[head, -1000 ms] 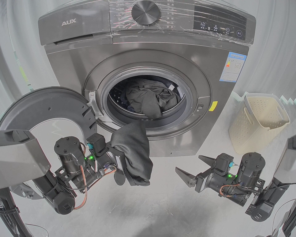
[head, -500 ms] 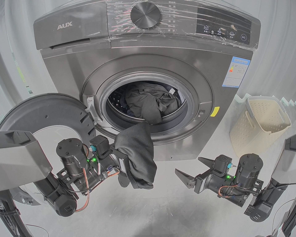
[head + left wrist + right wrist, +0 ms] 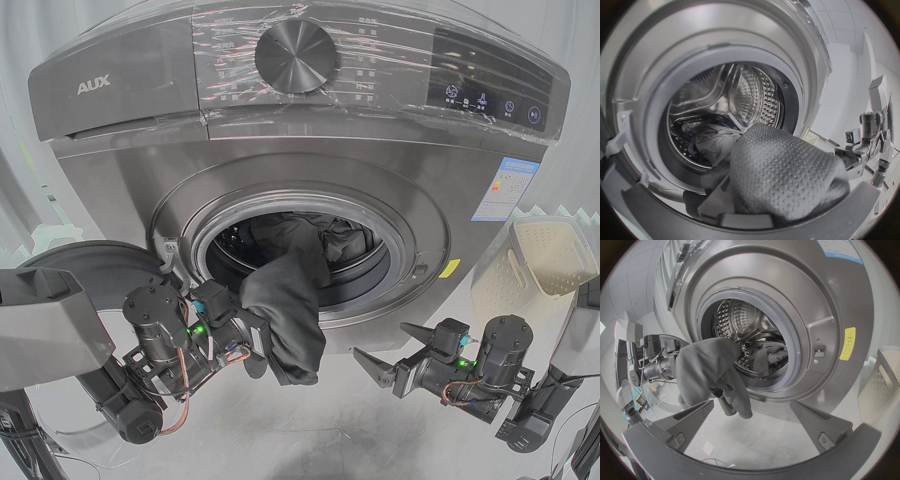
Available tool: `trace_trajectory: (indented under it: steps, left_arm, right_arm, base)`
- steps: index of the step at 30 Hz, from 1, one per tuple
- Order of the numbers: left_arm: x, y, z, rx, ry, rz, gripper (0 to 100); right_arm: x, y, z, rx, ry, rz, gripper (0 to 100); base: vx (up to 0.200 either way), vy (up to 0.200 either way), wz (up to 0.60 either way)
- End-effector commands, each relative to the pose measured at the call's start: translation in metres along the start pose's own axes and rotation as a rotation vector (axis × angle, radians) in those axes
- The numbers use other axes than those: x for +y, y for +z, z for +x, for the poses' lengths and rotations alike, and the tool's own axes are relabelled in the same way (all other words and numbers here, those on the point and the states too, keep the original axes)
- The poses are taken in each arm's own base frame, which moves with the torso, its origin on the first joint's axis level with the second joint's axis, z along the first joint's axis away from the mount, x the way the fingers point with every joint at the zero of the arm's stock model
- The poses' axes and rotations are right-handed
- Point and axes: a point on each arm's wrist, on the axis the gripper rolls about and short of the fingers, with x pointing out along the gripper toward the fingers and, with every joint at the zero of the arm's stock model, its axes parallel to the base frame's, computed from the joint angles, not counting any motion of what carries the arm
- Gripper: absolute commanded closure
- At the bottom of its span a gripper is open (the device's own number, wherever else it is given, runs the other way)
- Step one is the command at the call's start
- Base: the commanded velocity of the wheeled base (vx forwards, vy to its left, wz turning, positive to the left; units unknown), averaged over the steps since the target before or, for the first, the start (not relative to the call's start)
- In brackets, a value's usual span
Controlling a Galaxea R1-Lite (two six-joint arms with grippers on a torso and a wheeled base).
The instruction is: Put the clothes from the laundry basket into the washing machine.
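Head view: my left gripper (image 3: 262, 350) is clamped on a dark garment (image 3: 287, 312), which drapes over it and hides most of the fingers. It hangs just in front of the washing machine (image 3: 294, 144), at the lower left of the round opening (image 3: 400, 250). The garment's upper fold lies over the near lip of the opening, and its lower end dangles below the gripper. More dark clothes (image 3: 294, 234) are piled inside the drum. The machine's door (image 3: 94, 269) stands swung open to the left, behind my left arm. My right gripper (image 3: 381, 340) is low and to the right of the opening, its fingers spread apart with nothing between them. The laundry basket (image 3: 550, 262), cream and perforated, sits on the floor at the far right, beside the machine.

Left wrist view: the knitted cloth bulges right before the camera, and past it I see the shiny perforated drum (image 3: 750, 97) with crumpled clothes at its bottom. My right gripper shows farther off on the right.

Right wrist view: my two open fingers (image 3: 697, 415) frame the bare floor (image 3: 762, 437). The garment hangs at the left of the opening, well apart from them.
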Motion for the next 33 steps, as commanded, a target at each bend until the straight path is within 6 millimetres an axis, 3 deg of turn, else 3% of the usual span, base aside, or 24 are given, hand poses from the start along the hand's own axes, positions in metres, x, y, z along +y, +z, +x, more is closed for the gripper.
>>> trace_trajectory:
  steps: [1,8,13,16,23,25,33]
  left_arm:
    - [-0.004,-0.007,0.004,0.017,-0.007,-0.003,100]
    - [-0.004,-0.009,0.006,0.019,-0.002,-0.006,100]
    - [-0.013,-0.015,0.019,0.014,-0.024,-0.022,100]
    - [-0.014,-0.028,0.039,0.01,-0.036,-0.023,100]
    - [-0.009,-0.036,0.08,-0.066,-0.049,-0.037,100]
    - [-0.004,-0.037,0.105,-0.134,-0.034,-0.059,100]
    - [0.004,-0.039,0.143,-0.207,-0.019,-0.084,100]
  right_arm:
    - [0.003,-0.002,-0.003,0.011,0.013,-0.004,0]
    - [0.006,-0.001,-0.006,0.011,0.022,-0.005,0]
    - [0.008,0.0,-0.008,0.004,0.031,-0.006,0]
    - [0.009,0.0,-0.008,0.005,0.037,-0.007,0]
    - [0.01,0.0,-0.009,0.007,0.039,-0.007,0]
    - [0.01,0.0,-0.009,0.007,0.039,-0.007,0]
    - [0.009,-0.003,-0.012,0.024,0.038,-0.01,0]
  base:
    - [0.0,0.0,0.0]
    - [0.0,0.0,0.0]
    - [0.0,0.0,0.0]
    - [0.0,0.0,0.0]
    - [0.0,0.0,0.0]
    - [0.0,0.0,0.0]
    - [0.0,0.0,0.0]
